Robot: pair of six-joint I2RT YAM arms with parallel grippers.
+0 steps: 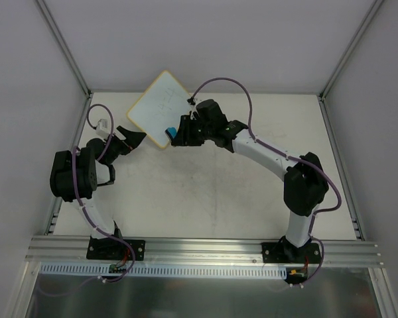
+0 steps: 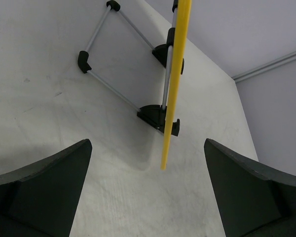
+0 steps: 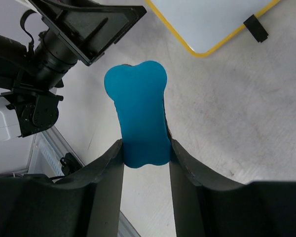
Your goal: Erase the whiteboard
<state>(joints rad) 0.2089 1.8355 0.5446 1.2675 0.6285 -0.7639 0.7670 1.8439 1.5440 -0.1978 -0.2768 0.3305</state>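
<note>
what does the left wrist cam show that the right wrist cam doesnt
Only the left wrist: the whiteboard seen edge-on as a thin yellow strip, a metal-rod stand on one side of it, and the left gripper from inside, jaws wide open.
Only the right wrist: the blue eraser pinched in the right gripper, the board's white face, and the left gripper from outside.
Both: the board's yellow frame and the table.

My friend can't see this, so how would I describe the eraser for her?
On the white table, find the whiteboard with the yellow frame. Just beside its near corner, the right gripper pinches the eraser: the only bright blue thing, shaped like a bone.
</note>
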